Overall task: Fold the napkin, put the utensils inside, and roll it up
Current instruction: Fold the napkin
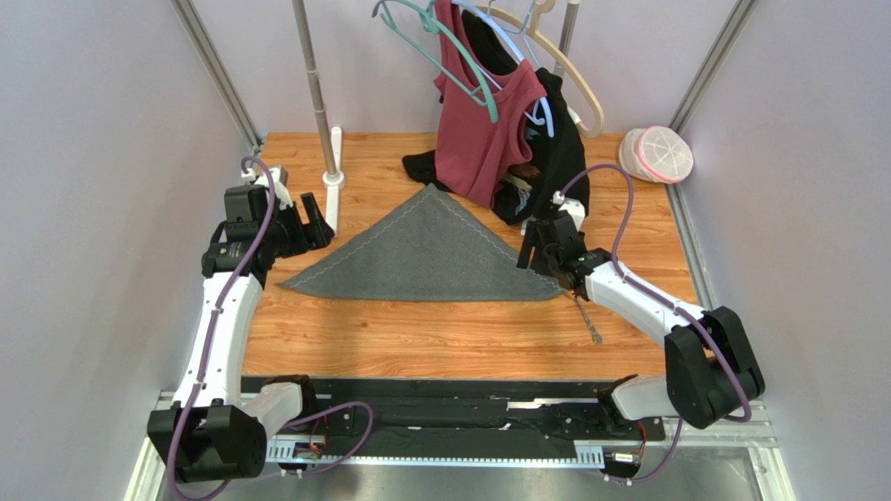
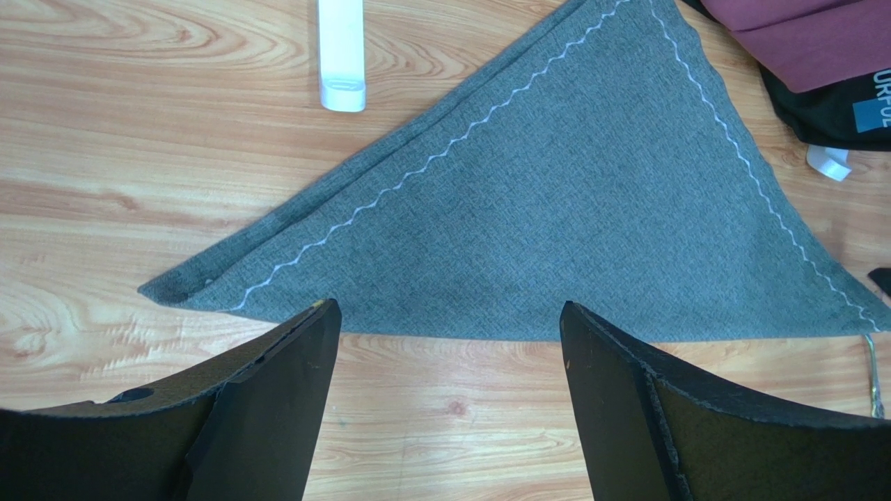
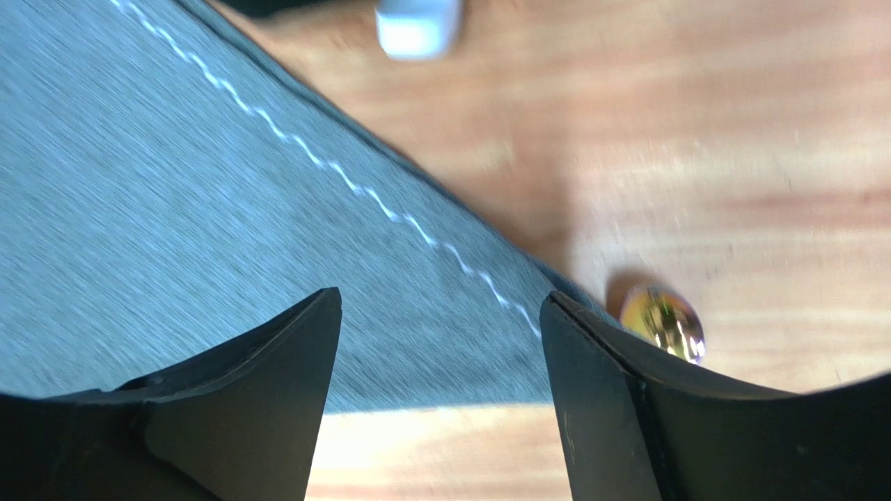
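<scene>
- Top external view shows me the napkin (image 1: pixel 427 257) folded into a grey triangle on the wooden table (image 1: pixel 439 339). Its long folded edge faces the arm bases, and its apex points at the maroon garment (image 1: pixel 479 130) hanging beyond it.
- My left gripper (image 1: pixel 317 221) sits just off the napkin's left corner, on the far side of it, and is not over the cloth.
- On the left wrist view, the left gripper (image 2: pixel 450 313) has its jaws spread wide with nothing between them. The napkin's (image 2: pixel 565 209) long edge runs across just ahead of the fingertips, and white zigzag stitching follows the two short sides.
- A white stand foot (image 2: pixel 342 52) rests on the wood beyond the napkin's left short side, apart from the cloth.
- My right gripper (image 1: pixel 537 251) hangs over the napkin's right corner.
- On the right wrist view, the right gripper (image 3: pixel 441 301) is also wide apart and empty, with cloth and stitched border under the gap.
- The spoon (image 3: pixel 661 318) lies on bare wood just off that right corner, its gold bowl partly hidden behind my right finger.
- From above, the spoon's (image 1: pixel 586 316) thin handle runs from the napkin's right corner toward the bases.
- I cannot tell whether the bowl touches the napkin's edge.
</scene>
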Controlling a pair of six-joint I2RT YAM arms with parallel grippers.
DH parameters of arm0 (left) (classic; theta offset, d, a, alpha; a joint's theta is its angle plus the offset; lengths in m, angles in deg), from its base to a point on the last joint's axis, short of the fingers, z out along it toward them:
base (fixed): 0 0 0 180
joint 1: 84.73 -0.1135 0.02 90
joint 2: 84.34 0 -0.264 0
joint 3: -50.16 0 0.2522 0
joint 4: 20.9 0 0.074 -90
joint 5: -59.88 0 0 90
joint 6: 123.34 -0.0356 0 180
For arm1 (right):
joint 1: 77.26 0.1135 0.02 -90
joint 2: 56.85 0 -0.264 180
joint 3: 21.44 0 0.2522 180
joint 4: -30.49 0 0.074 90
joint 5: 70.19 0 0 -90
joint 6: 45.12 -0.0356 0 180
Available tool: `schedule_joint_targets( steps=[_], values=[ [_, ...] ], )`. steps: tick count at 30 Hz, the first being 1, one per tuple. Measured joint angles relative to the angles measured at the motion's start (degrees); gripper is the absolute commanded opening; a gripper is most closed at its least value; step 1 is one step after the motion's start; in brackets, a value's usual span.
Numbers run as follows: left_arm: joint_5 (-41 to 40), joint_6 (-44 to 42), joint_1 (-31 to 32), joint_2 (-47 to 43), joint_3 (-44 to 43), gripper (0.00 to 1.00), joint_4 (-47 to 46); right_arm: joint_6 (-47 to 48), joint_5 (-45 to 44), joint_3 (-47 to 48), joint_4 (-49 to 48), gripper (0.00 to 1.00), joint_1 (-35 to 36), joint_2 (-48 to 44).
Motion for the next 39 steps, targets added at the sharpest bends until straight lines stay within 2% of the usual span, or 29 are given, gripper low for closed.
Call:
schedule_joint_targets(
  steps=[22, 30, 39],
  values=[
    [0.8, 0.0, 0.0, 0.2, 0.5, 0.86, 0.0, -5.0, 1.7, -7.1, 2.7, 0.73, -3.8, -1.4],
    [1.3, 0.0, 0.0, 0.3, 0.5, 0.86, 0.0, -4.5, 1.7, -6.6, 5.7, 0.75, -4.1, -3.9],
    [2.0, 0.1, 0.0, 0.3, 0.5, 0.86, 0.0, -4.2, 1.1, -3.5, 15.8, 0.75, -12.7, -9.5]
  ],
)
